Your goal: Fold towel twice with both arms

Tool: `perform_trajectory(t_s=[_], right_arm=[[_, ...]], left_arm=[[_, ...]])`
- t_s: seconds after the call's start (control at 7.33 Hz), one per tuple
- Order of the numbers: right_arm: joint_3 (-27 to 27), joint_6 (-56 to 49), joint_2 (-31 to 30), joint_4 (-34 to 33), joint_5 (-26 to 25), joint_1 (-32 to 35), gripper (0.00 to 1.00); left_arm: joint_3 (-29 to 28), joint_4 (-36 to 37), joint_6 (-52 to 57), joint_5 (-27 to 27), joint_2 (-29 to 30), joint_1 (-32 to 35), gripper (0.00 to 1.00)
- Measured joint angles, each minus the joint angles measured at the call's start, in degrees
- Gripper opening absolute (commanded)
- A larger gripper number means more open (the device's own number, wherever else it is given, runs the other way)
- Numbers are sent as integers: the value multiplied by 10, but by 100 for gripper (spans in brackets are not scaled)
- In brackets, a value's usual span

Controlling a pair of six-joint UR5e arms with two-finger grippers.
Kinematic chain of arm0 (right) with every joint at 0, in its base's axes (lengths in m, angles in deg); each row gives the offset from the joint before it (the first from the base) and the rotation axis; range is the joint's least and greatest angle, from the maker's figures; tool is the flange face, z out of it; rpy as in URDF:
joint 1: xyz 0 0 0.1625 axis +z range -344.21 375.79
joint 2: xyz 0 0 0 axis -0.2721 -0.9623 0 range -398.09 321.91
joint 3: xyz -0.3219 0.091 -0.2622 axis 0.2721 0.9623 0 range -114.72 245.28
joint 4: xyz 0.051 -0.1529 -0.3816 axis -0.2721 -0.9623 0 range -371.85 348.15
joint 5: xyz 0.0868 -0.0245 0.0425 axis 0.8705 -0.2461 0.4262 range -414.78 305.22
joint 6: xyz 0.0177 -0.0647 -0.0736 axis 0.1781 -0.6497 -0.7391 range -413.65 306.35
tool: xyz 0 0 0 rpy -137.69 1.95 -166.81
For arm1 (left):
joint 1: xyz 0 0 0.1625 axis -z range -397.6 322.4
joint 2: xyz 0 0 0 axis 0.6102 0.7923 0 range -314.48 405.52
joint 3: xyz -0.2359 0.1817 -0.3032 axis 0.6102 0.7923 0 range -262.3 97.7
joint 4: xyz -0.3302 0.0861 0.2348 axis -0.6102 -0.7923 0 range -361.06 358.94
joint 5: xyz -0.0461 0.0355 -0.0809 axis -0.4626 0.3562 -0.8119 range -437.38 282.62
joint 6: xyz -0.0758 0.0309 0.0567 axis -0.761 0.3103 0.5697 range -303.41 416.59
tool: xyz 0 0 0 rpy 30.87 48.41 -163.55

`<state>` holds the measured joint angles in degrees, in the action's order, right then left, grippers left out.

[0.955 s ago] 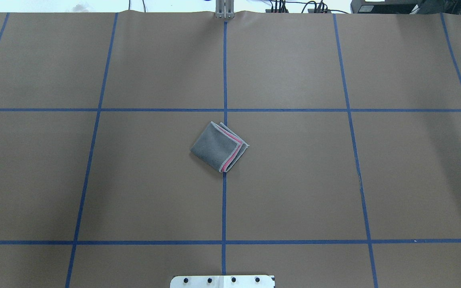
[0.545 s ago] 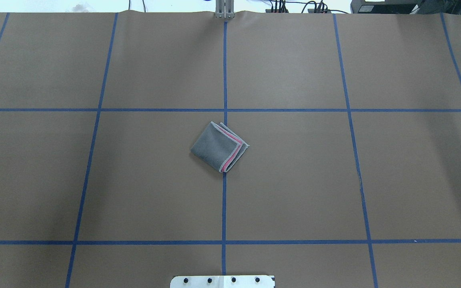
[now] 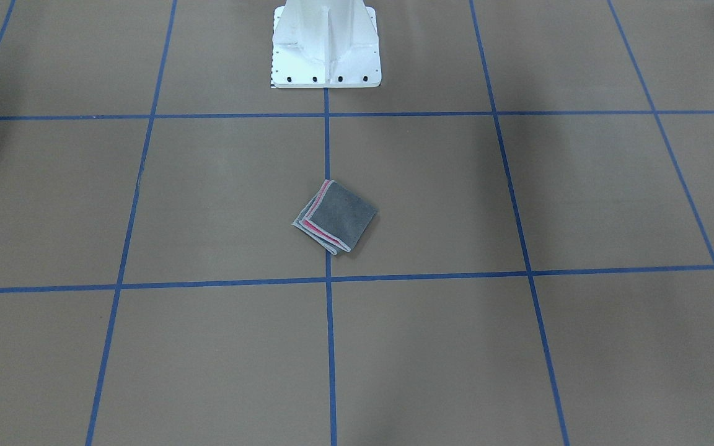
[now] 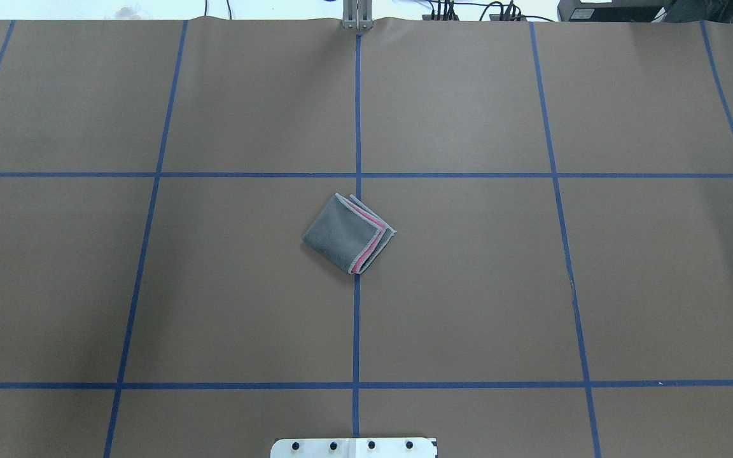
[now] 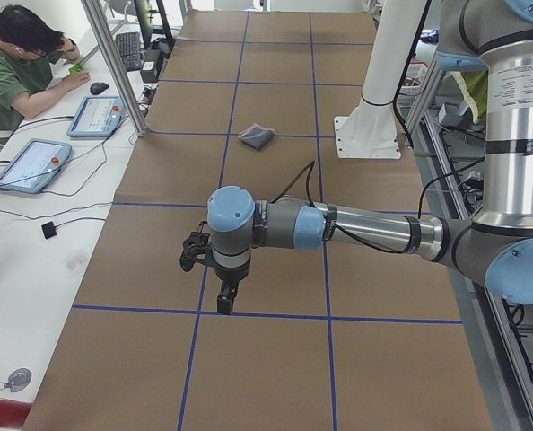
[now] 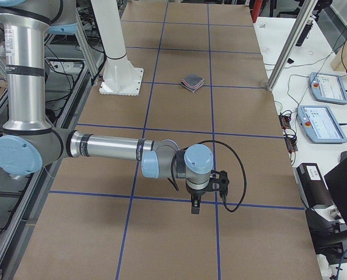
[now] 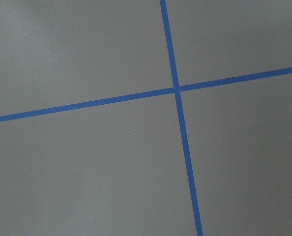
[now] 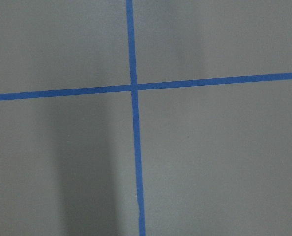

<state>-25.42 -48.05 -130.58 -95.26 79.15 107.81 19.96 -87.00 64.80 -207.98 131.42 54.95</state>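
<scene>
The towel (image 4: pixel 347 234) lies folded into a small square at the table's middle, dark grey face up, with pink layers showing along its stitched edges. It also shows in the front-facing view (image 3: pixel 337 217) and, small, in both side views (image 5: pixel 256 136) (image 6: pixel 192 82). No gripper touches it. My left gripper (image 5: pixel 225 298) hangs well above a tape crossing far from the towel, seen only in the exterior left view. My right gripper (image 6: pixel 195 204) hangs the same way at the other end. I cannot tell whether either is open. Both wrist views show only brown paper and blue tape.
The white pedestal base (image 3: pixel 325 43) stands at the robot's side of the table. A seated operator (image 5: pixel 15 63) and control tablets (image 5: pixel 30 164) (image 6: pixel 322 122) are on the white bench beyond the far edge. Metal posts (image 5: pixel 114 63) (image 6: pixel 290 46) stand there.
</scene>
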Motion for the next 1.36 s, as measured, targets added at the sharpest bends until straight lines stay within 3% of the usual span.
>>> perform_trajectory(t_s=[0.55,1.36], right_arm=[[-82,81,-5,-52,-2,-27,100],[-82,84,-15,-60,1,-30,100]], left_arm=[[3,1,0,0,2,-1,100],[-4,2,0,-1,2,-12,100]])
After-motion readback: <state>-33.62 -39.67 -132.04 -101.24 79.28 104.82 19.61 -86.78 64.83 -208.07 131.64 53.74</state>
